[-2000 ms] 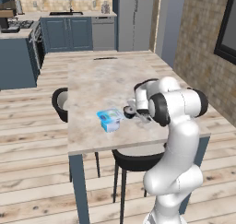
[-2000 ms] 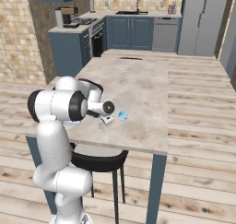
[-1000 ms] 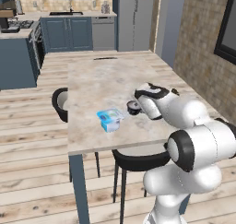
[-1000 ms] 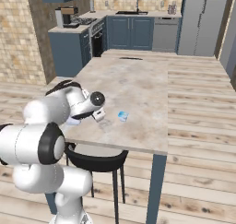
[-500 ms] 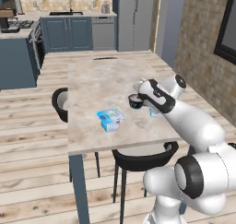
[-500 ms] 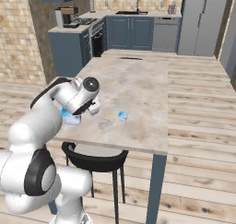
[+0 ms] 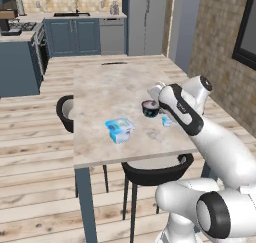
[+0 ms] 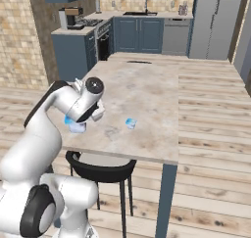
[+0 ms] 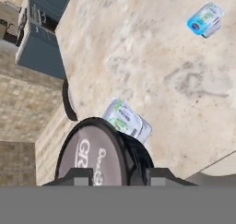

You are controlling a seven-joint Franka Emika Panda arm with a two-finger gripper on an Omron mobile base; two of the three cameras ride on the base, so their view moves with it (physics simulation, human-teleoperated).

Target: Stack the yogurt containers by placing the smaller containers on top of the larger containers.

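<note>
The small round black yogurt cup with a dark grey lid (image 9: 103,155) is pinched between the two dark fingertips (image 9: 76,175) of the gripper (image 9: 117,176) and is held clear above the marble table (image 9: 138,57), so it can be set on the flat light-blue rectangular tub (image 9: 126,120) seen just past it. The tiny light-blue cup (image 9: 205,19) is left well apart.
</note>
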